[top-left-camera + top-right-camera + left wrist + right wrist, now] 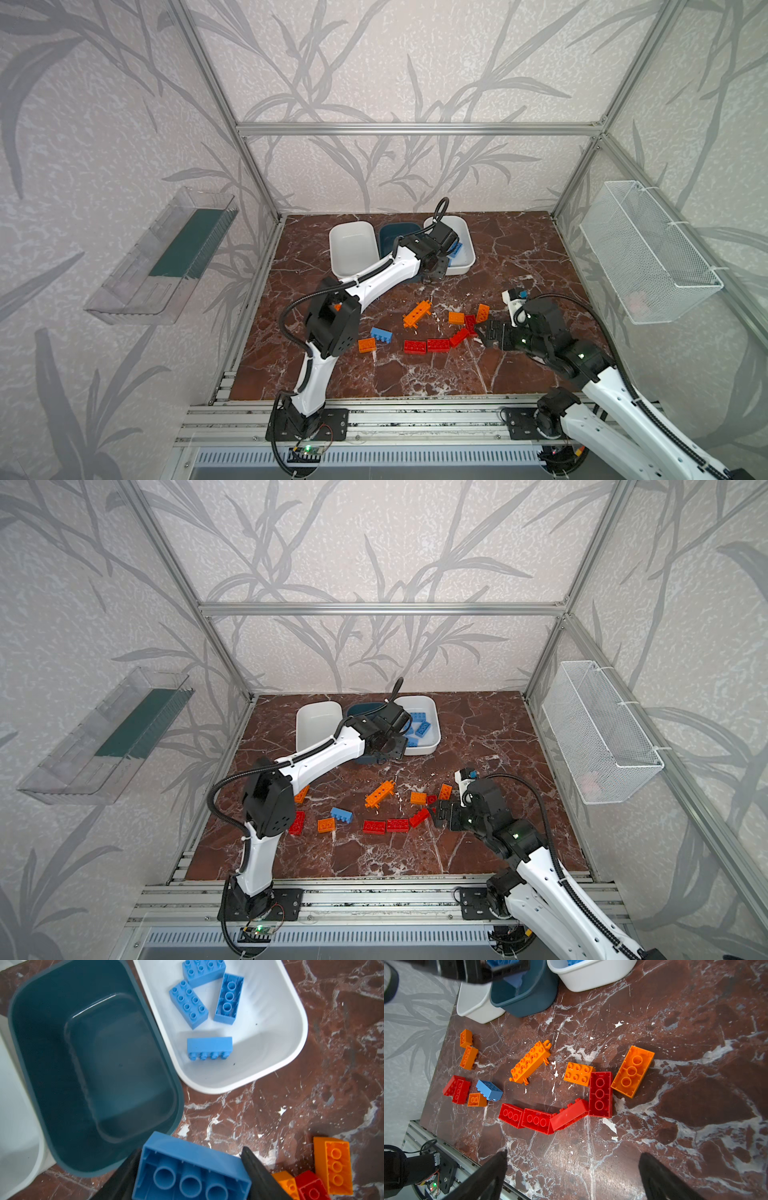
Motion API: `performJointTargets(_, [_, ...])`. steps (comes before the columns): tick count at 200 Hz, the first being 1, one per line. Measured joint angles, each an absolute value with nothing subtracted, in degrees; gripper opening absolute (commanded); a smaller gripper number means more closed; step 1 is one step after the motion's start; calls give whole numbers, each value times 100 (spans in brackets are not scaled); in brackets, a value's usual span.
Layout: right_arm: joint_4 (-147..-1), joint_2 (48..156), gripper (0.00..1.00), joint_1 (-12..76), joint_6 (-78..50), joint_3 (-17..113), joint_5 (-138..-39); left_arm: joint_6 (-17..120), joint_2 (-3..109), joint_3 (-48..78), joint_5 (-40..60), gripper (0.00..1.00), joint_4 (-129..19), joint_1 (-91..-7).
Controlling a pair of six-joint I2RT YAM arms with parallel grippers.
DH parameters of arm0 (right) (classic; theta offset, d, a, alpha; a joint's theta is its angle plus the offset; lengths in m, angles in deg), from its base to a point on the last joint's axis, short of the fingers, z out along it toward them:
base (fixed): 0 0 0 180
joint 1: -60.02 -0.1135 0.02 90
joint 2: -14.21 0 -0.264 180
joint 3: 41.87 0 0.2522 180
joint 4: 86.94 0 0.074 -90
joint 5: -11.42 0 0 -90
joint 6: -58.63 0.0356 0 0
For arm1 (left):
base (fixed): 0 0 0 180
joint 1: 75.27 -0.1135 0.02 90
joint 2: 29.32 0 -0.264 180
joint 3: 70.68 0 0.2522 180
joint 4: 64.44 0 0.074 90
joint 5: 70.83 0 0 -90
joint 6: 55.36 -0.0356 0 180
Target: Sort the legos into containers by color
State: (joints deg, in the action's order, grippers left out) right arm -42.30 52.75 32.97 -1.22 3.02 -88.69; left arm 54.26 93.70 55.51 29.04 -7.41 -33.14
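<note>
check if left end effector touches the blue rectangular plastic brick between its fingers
Touching: left wrist view shows the left end effector gripping the blue rectangular plastic brick by both sides.

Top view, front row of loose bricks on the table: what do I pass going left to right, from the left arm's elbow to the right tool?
small orange brick → blue brick → red brick → second red brick → tilted red brick → right tool, open and holding nothing
</note>
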Motion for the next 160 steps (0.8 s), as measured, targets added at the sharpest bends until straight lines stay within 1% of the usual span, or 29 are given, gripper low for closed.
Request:
performJointTargets(45, [-4338,5162,99,3297,39,230,-8804,5426,10811,7633,2670,44,-437,-3458])
performJointTargets(52, [-4340,5166,99,3304,44,230,-8777,5437,11003,7876,2639,46,-415,-3484])
performJointTargets(60, [-4340,5175,99,3311,46,230,-8755,5472,11211,8123,2613,53,-413,-3500])
performJointTargets(82, [-4342,5256,99,3337,53,233,-8694,5555,11643,8580,2569,78,-448,-3565])
performJointTargets(90, [-4342,5302,99,3352,53,235,-8670,5583,11751,8670,2548,84,-476,-3592])
performJointTargets(99, [-4344,5367,99,3359,48,237,-8653,5640,11847,8768,2491,89,-498,-3616])
performJointTargets(133, [-4440,5629,99,3383,-17,274,-8633,5629,11888,8969,2244,90,-610,-3694])
performJointTargets(160, [-4635,5824,99,3383,-122,302,-8672,5632,11519,8763,2211,91,-524,-3703])
